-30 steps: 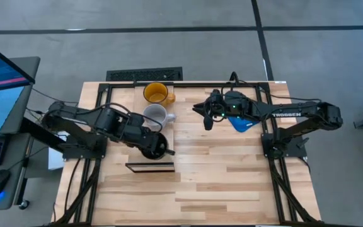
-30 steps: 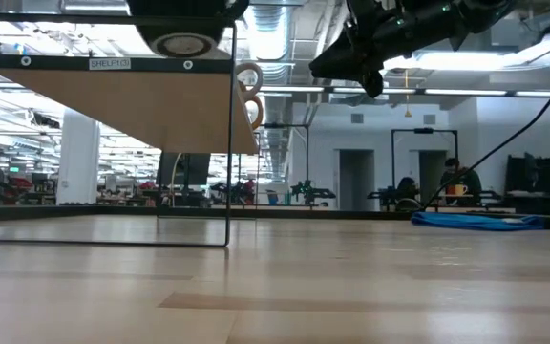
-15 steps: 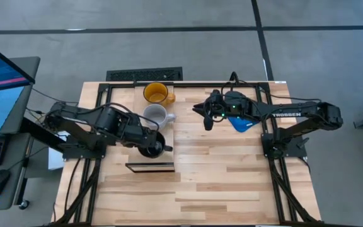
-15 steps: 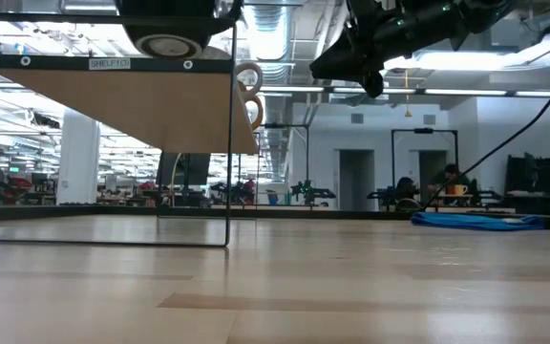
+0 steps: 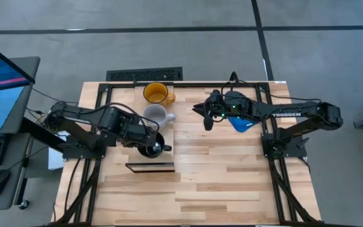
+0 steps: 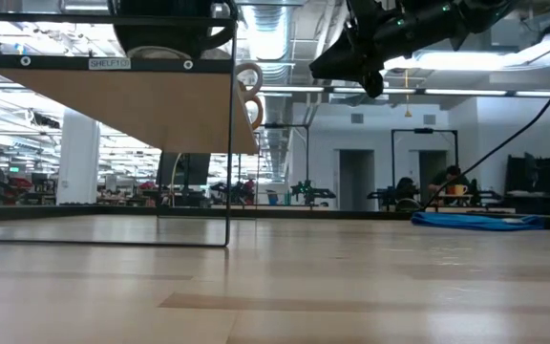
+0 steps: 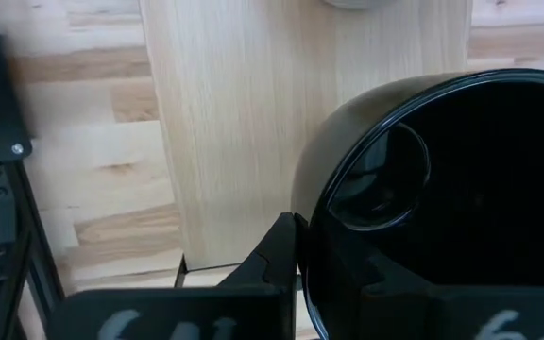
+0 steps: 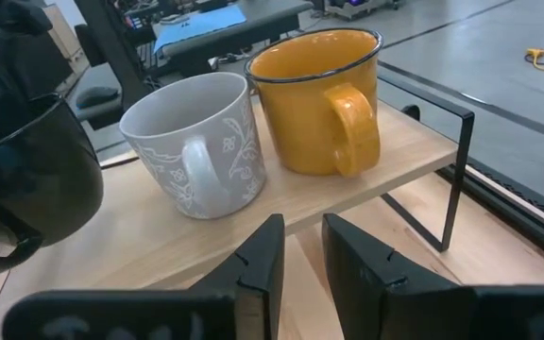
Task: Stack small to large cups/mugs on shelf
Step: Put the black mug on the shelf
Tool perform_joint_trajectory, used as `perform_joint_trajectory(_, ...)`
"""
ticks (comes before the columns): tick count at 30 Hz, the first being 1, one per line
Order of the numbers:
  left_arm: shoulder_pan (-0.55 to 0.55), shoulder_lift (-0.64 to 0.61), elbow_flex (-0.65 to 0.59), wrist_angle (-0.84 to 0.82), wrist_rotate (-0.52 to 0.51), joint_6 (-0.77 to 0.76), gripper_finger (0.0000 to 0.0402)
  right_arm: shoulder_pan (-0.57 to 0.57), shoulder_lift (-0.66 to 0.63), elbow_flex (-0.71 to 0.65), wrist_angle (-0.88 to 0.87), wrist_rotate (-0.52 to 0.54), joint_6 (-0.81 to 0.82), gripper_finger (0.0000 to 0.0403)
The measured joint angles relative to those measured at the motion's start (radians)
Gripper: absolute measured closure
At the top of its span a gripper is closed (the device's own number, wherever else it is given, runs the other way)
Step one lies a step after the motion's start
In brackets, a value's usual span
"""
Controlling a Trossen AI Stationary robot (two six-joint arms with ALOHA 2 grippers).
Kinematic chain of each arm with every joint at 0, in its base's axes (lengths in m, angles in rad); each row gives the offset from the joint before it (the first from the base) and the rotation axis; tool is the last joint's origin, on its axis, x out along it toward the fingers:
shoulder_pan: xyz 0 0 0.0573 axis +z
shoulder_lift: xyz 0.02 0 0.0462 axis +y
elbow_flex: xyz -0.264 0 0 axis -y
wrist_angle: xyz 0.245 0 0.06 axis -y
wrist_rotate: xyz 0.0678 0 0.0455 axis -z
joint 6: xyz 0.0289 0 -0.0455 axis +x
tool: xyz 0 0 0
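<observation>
Compared with a second ago, the black mug (image 5: 150, 146) has shifted slightly toward the white mug (image 5: 155, 115) and sits lower against the shelf (image 8: 149, 236) in the low view. Left gripper (image 5: 146, 135) is clamped on the black mug's rim, holding this glossy, dark-hollowed mug at the shelf's near end. White mug, grey floral pattern, stands mid-shelf; yellow-orange mug (image 8: 319, 99), dark-rimmed, stands just beside it, handles facing the same way. Right gripper (image 5: 208, 119) hovers above the table, fingers narrowly parted, holding nothing, near a flat blue object (image 5: 239, 123).
</observation>
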Motion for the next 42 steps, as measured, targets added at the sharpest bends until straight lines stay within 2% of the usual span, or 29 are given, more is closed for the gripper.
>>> perform_joint_trajectory(12, 0.051, 0.011, 0.0, -0.001, 0.032, 0.051, 0.0396, 0.0, 0.0, 0.0, 0.0, 0.0, 0.0, 0.0305)
perform_joint_trajectory(15, 0.059, 0.032, -0.004, 0.005, 0.066, 0.089, 0.0396, 0.0, 0.0, 0.0, -0.001, 0.0, 0.0, 0.0305)
perform_joint_trajectory(18, 0.061, 0.043, -0.004, 0.008, 0.056, 0.128, 0.0396, 0.0, 0.0, 0.0, -0.013, 0.0, 0.0, 0.0305)
perform_joint_trajectory(24, 0.071, 0.049, -0.004, 0.063, 0.048, 0.146, 0.0396, 0.0, 0.0, 0.0, -0.031, 0.0, 0.0, 0.0305)
perform_joint_trajectory(34, 0.073, 0.076, -0.004, 0.06, 0.057, 0.158, 0.0396, 0.003, 0.0, 0.0, -0.045, 0.0, 0.0, 0.0305)
perform_joint_trajectory(42, 0.074, 0.081, -0.004, 0.037, 0.103, 0.132, 0.0396, 0.007, 0.0, 0.0, -0.045, -0.002, 0.0, 0.0305)
